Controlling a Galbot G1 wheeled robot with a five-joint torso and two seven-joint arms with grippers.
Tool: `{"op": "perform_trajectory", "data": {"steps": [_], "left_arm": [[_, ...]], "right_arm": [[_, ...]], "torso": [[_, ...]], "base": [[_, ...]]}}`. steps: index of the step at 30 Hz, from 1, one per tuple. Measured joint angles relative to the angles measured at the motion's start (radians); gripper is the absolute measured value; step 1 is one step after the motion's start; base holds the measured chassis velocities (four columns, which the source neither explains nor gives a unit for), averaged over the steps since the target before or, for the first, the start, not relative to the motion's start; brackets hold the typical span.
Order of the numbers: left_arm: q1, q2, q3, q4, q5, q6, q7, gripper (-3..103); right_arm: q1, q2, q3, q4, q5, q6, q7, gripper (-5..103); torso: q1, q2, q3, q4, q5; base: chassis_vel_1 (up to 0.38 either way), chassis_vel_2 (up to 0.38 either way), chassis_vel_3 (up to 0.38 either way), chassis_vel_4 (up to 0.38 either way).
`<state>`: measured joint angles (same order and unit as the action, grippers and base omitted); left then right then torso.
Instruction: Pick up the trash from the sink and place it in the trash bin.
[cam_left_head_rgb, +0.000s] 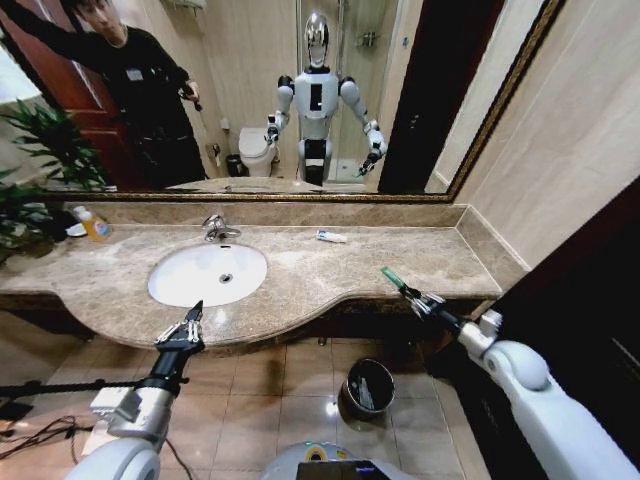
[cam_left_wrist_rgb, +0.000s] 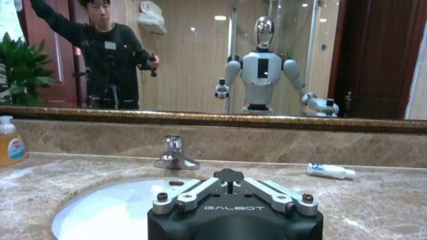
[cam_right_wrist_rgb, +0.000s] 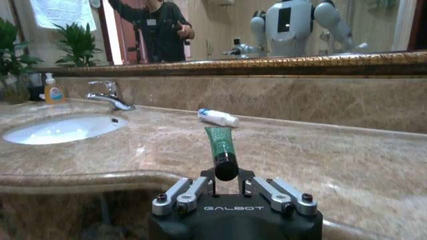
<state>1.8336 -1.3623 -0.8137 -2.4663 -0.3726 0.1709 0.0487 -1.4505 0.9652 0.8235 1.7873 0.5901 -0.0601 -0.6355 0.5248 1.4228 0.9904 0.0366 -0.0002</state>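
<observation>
Marble counter (cam_left_head_rgb: 330, 275) in the head view, with the white sink (cam_left_head_rgb: 208, 273) set in it; nothing visible inside the basin except the small drain. Left gripper (cam_left_head_rgb: 188, 326) just at the counter's front edge, directly before the sink, jaws shut and holding nothing. Right gripper (cam_left_head_rgb: 407, 291) at the counter's far right front edge, well apart from the sink, jaws clamped on a green tube (cam_left_head_rgb: 391, 277) that sticks out forward beyond the fingertips. Down on the tiled floor between both grippers, closer to the right one, the dark trash bin (cam_left_head_rgb: 368, 386) with shiny rim; contents impossible to tell. White-and-blue tube (cam_left_head_rgb: 331, 236) lying on the counter near the back wall, far beyond the right jaws.

From the left wrist: jaws shut, the sink (cam_left_wrist_rgb: 127, 207) straight ahead of them, chrome tap (cam_left_wrist_rgb: 175, 154) behind it, soap bottle (cam_left_wrist_rgb: 9, 142) far off to one side.

From the right wrist: jaws closed around the black cap of the green tube (cam_right_wrist_rgb: 220, 145), tube standing up between them; white-and-blue tube (cam_right_wrist_rgb: 217, 117) lying beyond.
</observation>
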Motion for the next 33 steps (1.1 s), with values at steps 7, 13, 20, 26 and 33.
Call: {"op": "perform_trajectory", "data": {"steps": [7,13,20,26,33], "left_arm": [[0.000,0.000,0.000,0.000,0.000,0.000,0.000,0],[0.000,0.000,0.000,0.000,0.000,0.000,0.000,0],[0.000,0.000,0.000,0.000,0.000,0.000,0.000,0],[0.000,0.000,0.000,0.000,0.000,0.000,0.000,0],[0.000,0.000,0.000,0.000,0.000,0.000,0.000,0]], "right_arm": [[-0.051,0.044,0.038,-0.024,-0.013,0.048,-0.066,19],[-0.056,0.117,0.001,-0.155,-0.147,0.152,-0.115,19],[0.007,0.170,-0.088,-0.385,-0.234,0.269,-0.020,19],[0.056,0.202,-0.112,-0.551,-0.295,0.337,0.037,19],[0.133,0.253,-0.119,-0.801,-0.402,0.426,0.084,19]], "torso": [[0.000,0.000,0.000,0.0002,0.0001],[0.000,0.000,0.000,0.0002,0.0003],[0.000,0.000,0.000,0.0002,0.0006],[0.000,0.000,0.000,0.0002,0.0003],[0.000,0.000,0.000,0.0001,0.0005]], "base": [[0.000,0.000,0.000,0.000],[0.000,0.000,0.000,0.000],[0.000,0.000,0.000,0.000],[0.000,0.000,0.000,0.000],[0.000,0.000,0.000,0.000]]}}
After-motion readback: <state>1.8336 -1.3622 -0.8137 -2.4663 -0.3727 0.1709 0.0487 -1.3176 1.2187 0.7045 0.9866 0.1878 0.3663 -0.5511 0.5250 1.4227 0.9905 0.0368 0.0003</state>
